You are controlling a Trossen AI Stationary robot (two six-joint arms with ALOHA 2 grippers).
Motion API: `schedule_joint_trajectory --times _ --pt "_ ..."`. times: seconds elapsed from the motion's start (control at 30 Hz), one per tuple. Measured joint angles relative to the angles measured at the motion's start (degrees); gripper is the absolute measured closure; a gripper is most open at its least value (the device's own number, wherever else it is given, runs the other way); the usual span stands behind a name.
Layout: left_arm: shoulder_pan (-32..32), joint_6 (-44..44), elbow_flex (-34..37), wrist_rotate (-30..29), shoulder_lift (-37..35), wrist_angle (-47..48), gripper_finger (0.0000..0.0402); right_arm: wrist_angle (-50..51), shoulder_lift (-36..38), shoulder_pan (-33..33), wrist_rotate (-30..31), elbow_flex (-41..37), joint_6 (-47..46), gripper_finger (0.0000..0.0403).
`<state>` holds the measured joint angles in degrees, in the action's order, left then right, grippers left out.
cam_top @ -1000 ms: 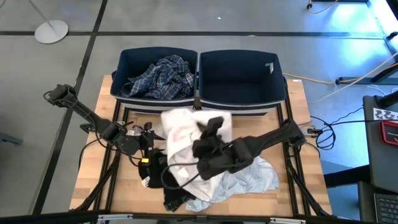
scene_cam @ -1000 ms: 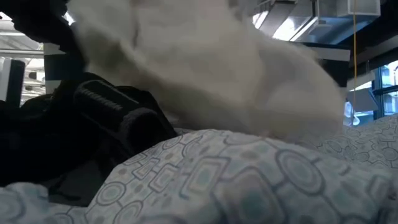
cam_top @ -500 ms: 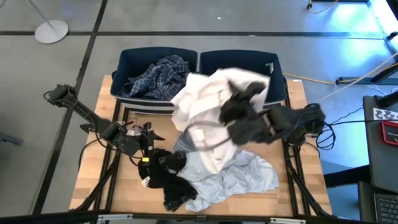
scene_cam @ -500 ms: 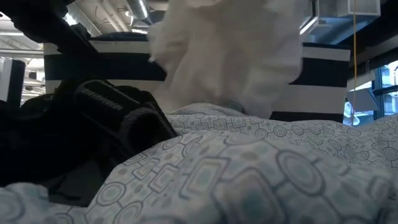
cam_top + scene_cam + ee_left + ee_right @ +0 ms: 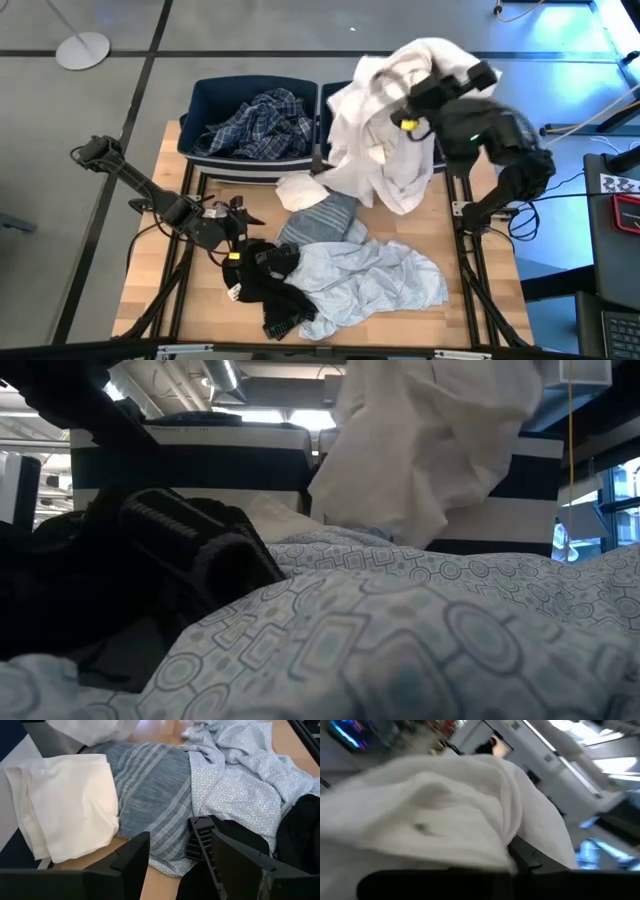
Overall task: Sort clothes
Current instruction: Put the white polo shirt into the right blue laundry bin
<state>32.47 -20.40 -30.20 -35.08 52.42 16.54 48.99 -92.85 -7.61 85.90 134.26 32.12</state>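
The right gripper (image 5: 408, 112) grips a white shirt (image 5: 375, 140) in the frame's upper right, above the right bin (image 5: 440, 135). The left gripper (image 5: 238, 222) waits open at lower left beside black clothes (image 5: 268, 285).

Premises: an indoor robotics lab or test bay, not a home. The wooden table (image 5: 140, 240) stands on a bare grey concrete floor (image 5: 120, 100) marked with dark seam lines. A round white stand base (image 5: 82, 49) sits on the floor at far left. Loose cables (image 5: 560, 125) run across the floor at right, beside dark equipment carrying a printed marker tag (image 5: 618, 186). The low view shows exposed ceiling ducting (image 5: 225, 375) and strip lighting overhead.
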Motion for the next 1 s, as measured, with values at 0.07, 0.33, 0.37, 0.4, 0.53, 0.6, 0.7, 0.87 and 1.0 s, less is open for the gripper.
schedule_joint_trajectory --times 0.07,0.33,0.37,0.4,0.53,0.6,0.7,0.87,1.0 --pt "0.0 -0.7 0.0 -0.3 0.0 0.0 0.0199 -5.7 0.4 1.0 -3.8 0.0 2.5 0.0373" --pt "0.0 0.3 0.0 -4.1 0.0 0.0 0.0199 -18.6 0.6 8.5 -18.3 -0.2 6.6 0.0373" --pt "0.0 0.6 0.0 -4.5 0.0 0.0 0.0199 -17.0 0.6 10.0 -20.0 -0.8 4.8 0.0373" --pt "0.0 0.7 0.0 -4.6 0.0 0.0 0.0199 -14.8 0.6 11.5 -21.5 -1.6 3.0 0.0374" --pt "0.0 0.4 0.0 -4.6 0.0 0.2 0.0199 -4.0 0.3 18.5 -25.2 -7.2 -8.1 0.0375" --pt "0.0 -0.3 0.0 -4.6 0.0 0.7 0.0199 1.5 0.4 22.1 -27.3 -10.6 -14.7 0.0375" --pt "0.0 -0.7 0.0 -4.6 0.0 1.0 0.0199 6.5 0.5 26.7 -30.9 -17.5 -22.6 0.0375" --pt "0.0 -0.7 0.0 -4.6 0.0 1.0 0.0199 5.3 0.4 30.6 -39.7 -31.9 -25.5 0.0375" --pt "0.0 -0.7 0.0 -4.6 0.0 0.9 0.0199 0.6 0.4 32.8 -45.8 -42.6 -27.6 0.0371"
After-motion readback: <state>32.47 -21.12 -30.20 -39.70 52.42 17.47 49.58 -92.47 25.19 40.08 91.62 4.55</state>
